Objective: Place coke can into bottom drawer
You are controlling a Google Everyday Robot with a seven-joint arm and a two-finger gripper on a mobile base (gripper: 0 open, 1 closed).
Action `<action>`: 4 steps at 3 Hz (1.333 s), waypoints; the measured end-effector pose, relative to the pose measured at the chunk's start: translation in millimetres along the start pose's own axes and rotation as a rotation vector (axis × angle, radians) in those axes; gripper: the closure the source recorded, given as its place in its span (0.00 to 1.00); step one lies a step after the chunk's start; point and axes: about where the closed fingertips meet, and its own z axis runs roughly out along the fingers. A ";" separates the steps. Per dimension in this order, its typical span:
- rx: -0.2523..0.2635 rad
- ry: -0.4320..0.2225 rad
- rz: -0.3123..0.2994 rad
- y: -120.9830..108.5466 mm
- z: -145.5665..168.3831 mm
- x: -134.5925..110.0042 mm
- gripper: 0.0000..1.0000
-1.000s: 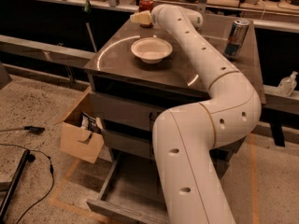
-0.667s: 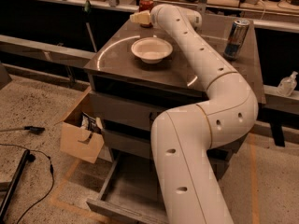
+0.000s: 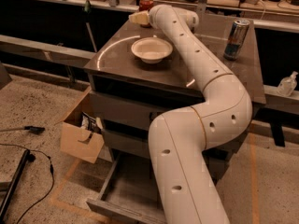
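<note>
Grasp step: my gripper (image 3: 139, 17), its state not discernible, lies at the coke can's (image 3: 146, 3) 7 o'clock; next, I must clasp it for the bottom drawer (image 3: 130, 185).

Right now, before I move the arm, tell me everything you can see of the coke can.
The coke can is small and red with a silver top, standing upright at the far edge of the cabinet top, beyond the white bowl. Only its upper part shows; the gripper sits right in front of it and hides the rest, so contact cannot be told. It is not in the bottom drawer, which stands open below.
</note>
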 end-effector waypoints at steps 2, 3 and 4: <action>-0.009 -0.014 -0.003 7.4 7.0 -0.1 0.00; -0.012 -0.020 -0.003 10.5 9.8 0.5 0.00; -0.013 -0.030 -0.003 13.0 13.0 1.0 0.00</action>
